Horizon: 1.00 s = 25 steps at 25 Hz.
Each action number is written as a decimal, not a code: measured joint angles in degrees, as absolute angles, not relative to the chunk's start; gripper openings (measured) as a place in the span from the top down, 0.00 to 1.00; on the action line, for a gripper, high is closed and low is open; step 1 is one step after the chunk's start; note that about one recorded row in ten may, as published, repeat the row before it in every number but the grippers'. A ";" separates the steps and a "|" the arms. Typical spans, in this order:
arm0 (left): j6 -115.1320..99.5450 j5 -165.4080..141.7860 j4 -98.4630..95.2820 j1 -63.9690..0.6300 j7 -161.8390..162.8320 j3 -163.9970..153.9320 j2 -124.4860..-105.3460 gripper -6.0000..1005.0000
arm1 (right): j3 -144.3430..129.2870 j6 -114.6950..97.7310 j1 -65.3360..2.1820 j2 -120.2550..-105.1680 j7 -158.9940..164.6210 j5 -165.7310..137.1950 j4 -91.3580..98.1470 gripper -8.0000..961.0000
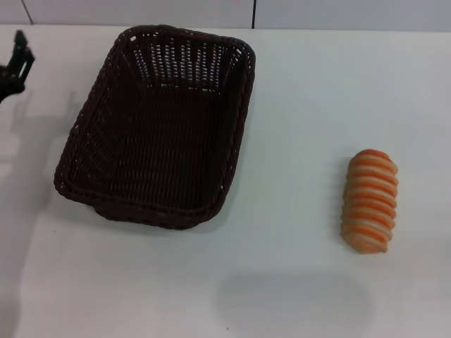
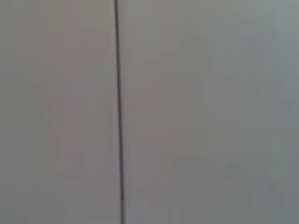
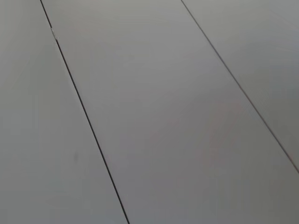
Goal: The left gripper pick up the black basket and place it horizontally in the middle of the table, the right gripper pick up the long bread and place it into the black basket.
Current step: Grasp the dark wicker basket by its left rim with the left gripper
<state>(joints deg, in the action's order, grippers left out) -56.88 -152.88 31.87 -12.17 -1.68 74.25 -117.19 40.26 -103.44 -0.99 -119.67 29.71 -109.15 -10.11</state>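
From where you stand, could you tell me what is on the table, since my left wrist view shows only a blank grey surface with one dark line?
Observer: The black basket sits on the table, left of centre, its long side running away from the robot.
Operator: Thank you; is anything inside it?
Observer: No, the long bread lies on the table well to the basket's right, apart from it.
Operator: And where is my left tool?
Observer: The left gripper shows at the far left edge, clear of the basket.

No readable text, labels, brands, numbers or signs anywhere.
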 joint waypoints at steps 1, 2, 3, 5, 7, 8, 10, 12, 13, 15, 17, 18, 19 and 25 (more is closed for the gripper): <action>-56.88 -152.88 31.87 -12.17 -1.68 74.25 -117.19 0.21 | 40.09 -103.44 -1.03 -119.64 29.73 -109.16 -10.10 0.16; -52.81 -153.61 35.21 -11.60 -2.44 74.29 -116.65 0.21 | 39.93 -103.44 -1.06 -119.62 29.75 -109.15 -10.11 0.16; -43.87 -155.67 43.93 -9.97 -3.34 74.43 -115.15 0.21 | 39.83 -103.45 -1.08 -119.59 29.78 -109.15 -10.11 0.16; -38.00 -156.94 50.56 -8.53 -3.33 74.65 -114.11 0.21 | 39.59 -103.45 -1.11 -119.55 29.82 -109.15 -10.11 0.16; -28.82 -157.99 59.85 -6.31 -3.18 75.38 -112.94 0.21 | 39.44 -103.44 -1.10 -119.54 29.84 -109.15 -10.10 0.16; -25.01 -158.14 63.30 -5.56 -3.18 75.91 -112.64 0.21 | 39.44 -103.45 -1.08 -119.54 29.84 -109.15 -10.10 0.16; -13.22 -158.34 73.02 -3.96 -3.57 78.12 -112.50 0.21 | 39.44 -103.45 -1.01 -119.53 29.86 -109.15 -10.10 0.16; -3.13 -158.66 79.33 -3.40 -4.28 80.07 -112.73 0.21 | 39.44 -103.45 -0.97 -119.53 29.87 -109.15 -10.11 0.16; 3.57 -158.80 83.04 -3.36 -5.03 81.00 -112.90 0.21 | 39.45 -103.44 -0.97 -119.53 29.87 -109.15 -10.10 0.16; 13.73 -158.77 87.61 -3.82 -7.34 82.36 -113.34 0.21 | 39.46 -103.44 -1.01 -119.53 29.88 -109.12 -10.10 0.16; 23.89 -158.67 91.27 -5.00 -9.89 84.28 -114.42 0.21 | 39.46 -103.45 -1.14 -119.53 29.88 -109.09 -10.10 0.16; 23.89 -158.67 91.27 -5.00 -9.89 84.28 -114.42 0.21 | 39.47 -103.44 -1.16 -119.53 29.88 -109.09 -10.09 0.16; 23.89 -158.67 91.27 -5.00 -9.89 84.28 -114.42 0.21 | 39.47 -103.44 -1.19 -119.50 29.88 -109.08 -10.07 0.16; 39.60 -158.56 95.80 -7.27 -15.54 88.35 -117.88 0.21 | 39.47 -103.40 -1.32 -119.55 29.88 -109.07 -9.83 0.16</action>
